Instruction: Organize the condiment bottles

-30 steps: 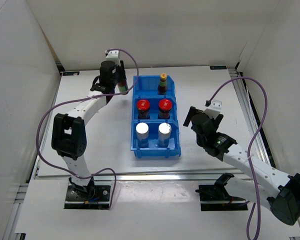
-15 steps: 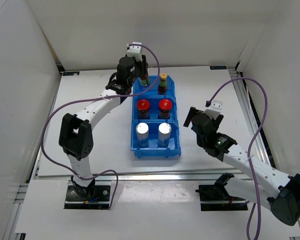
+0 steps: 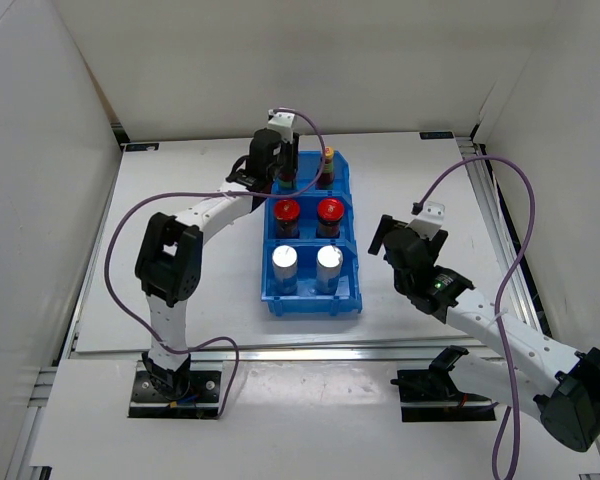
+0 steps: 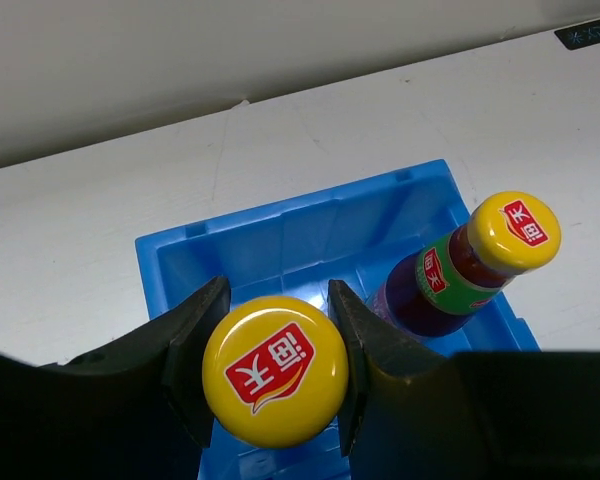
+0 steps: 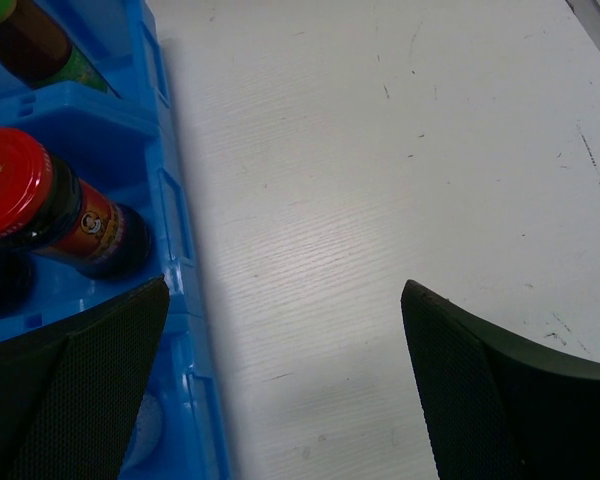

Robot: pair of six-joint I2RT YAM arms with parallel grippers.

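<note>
Left gripper: the left gripper (image 4: 275, 375) is pinching a slim yellow-capped bottle (image 4: 275, 370) by the neck, a finger pressed to either side of the cap, above the far compartment of the blue bin (image 4: 170, 262).
Held bottle: upright as far as the wrist view tells (only its cap shows; the body is hidden below), over the vacant left half of that far compartment.
Neighbour: the second yellow-capped bottle (image 4: 460, 272), green-necked, already stands in the right half, just beside the right finger.
Other bottles: two red-lidded jars (image 3: 285, 211) fill the middle compartment and two silver-capped white bottles (image 3: 284, 261) the near one.
Right gripper: the right gripper (image 5: 280, 370) hangs spread wide and empty over bare table (image 5: 380, 180), just right of the bin.
Risk, collision: lowering with any drift to the right could knock the standing bottle over with the finger.
Risk, rim: too far left or back, the base could catch on the bin wall and tip.
Risk, release: letting go before the base is seated might topple it (slim and top-heavy, I'd judge).
</note>
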